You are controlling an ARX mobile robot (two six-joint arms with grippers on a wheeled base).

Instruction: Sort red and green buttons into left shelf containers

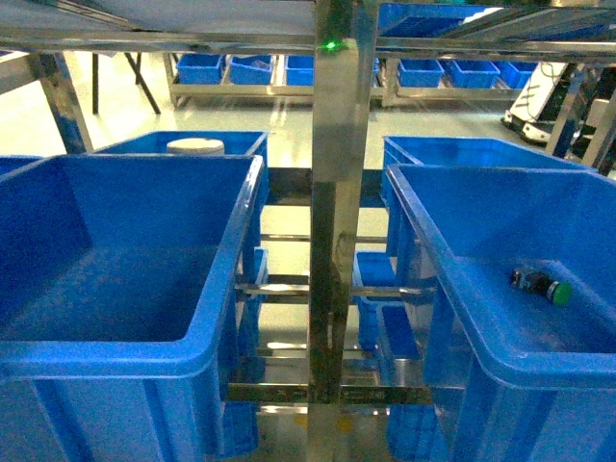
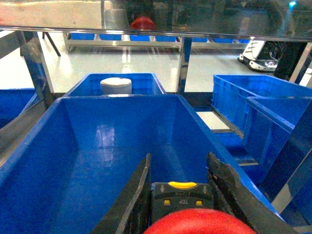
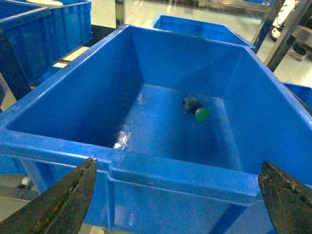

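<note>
One red button (image 2: 195,225) in left hand (image 2: 180,195), prob. gripped.

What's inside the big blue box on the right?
Only a green button lies on its side on the floor of the right bin, near the back. The near wall hides a strip of floor just behind it.

red button (image 2: 200,223): red cap, yellow tab | green button (image 3: 196,109): green cap, dark body | bins (image 1: 115,289): blue
</note>
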